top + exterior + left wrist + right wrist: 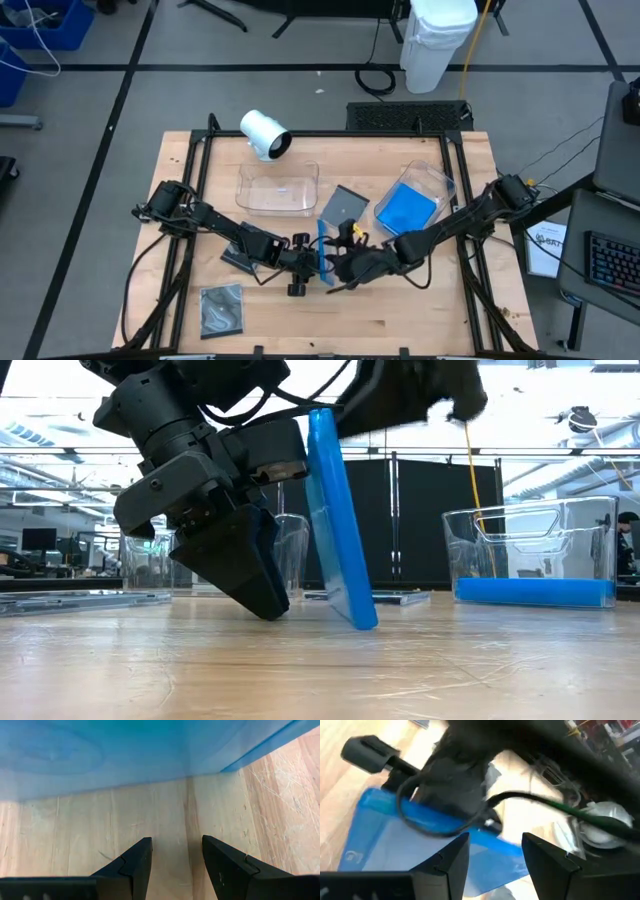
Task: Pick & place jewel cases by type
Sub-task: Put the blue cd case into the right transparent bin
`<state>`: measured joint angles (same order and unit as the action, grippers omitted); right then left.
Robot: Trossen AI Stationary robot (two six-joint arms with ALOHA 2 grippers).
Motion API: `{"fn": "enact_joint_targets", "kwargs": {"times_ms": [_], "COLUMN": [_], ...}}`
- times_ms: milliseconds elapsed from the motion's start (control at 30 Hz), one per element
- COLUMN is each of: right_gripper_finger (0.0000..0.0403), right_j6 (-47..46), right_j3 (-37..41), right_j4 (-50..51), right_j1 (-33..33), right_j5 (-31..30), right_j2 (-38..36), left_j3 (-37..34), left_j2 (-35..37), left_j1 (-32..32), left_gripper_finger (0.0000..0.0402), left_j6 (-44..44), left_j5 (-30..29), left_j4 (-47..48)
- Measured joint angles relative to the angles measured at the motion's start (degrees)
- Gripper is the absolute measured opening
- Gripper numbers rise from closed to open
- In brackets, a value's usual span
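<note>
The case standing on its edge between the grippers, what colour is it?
Bright blue case; low view.

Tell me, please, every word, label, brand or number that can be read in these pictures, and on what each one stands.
None can be read.
The upright blue jewel case bears a pale embossed mark near one corner: too blurred to read.
The white paper sheet beside the table's right edge carries dark print: too small to read.
The keyboard at the far right: key legends too small to read.
</note>
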<state>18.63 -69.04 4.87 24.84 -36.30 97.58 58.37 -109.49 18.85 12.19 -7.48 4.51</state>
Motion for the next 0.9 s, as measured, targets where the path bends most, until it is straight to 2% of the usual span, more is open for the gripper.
{"fn": "enact_joint_targets", "kwargs": {"times_ms": [167, 300, 400, 667, 900], "right_gripper_finger": [0.0171, 0.0165, 0.0161, 0.0161, 0.016], "right_j6": [1.74, 2.68, -0.08, 1.44, 4.07], "right_j3": [-11.78, -17.22, -19.39, -19.73, -19.71], "right_j4": [18.67, 31.29, 37.96, 47.44, 48.06], "right_j1": [0.62, -1.75, -4.85, -11.12, -14.78], "right_j5": [2.3, 10.2, 16.46, 18.81, 21.5], "right_j2": [-0.02, -0.07, -0.07, -0.04, 0.08], "left_j3": [0.0, 0.0, 0.0, 0.02, 0.02], "left_j2": [0.0, 0.0, 0.0, 0.0, 0.0], "left_j1": [0.0, -0.04, -0.08, -0.02, -0.02], "left_gripper_finger": [0.0179, 0.0179, 0.0179, 0.0179, 0.0179], "left_j6": [-0.04, -0.03, -0.07, -0.06, -0.04], "left_j5": [0.02, 1.19, 2.69, 3.14, 3.12], "left_j4": [0.0, 0.05, -0.02, -0.08, -0.06]}}
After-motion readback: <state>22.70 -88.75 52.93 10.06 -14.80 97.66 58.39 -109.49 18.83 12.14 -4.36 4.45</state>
